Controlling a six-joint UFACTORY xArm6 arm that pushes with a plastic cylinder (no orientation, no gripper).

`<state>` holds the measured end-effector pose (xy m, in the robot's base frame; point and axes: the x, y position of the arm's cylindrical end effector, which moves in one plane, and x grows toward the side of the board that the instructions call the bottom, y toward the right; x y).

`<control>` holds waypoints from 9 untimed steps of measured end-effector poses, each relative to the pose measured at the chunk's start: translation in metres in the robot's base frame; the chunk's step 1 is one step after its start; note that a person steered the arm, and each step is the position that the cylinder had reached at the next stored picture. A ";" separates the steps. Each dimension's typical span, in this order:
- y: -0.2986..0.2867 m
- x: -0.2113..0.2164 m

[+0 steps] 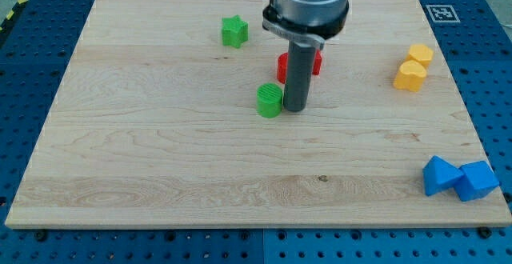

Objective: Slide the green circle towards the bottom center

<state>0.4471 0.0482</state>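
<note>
The green circle (pixel 270 101) lies a little above the middle of the wooden board (pixel 160 152). My tip (pixel 294 108) stands right beside it on its right, touching or nearly touching its side. The rod rises from there to the arm's grey body at the view's top.
A green star block (pixel 234 31) lies at the upper left of the circle. A red block (pixel 282 66) is partly hidden behind the rod. Two yellow blocks (pixel 413 66) sit at the right. Two blue blocks (pixel 458 178) sit at the bottom right corner.
</note>
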 end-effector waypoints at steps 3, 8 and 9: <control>-0.065 0.026; -0.064 0.095; -0.069 0.065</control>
<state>0.5119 -0.0205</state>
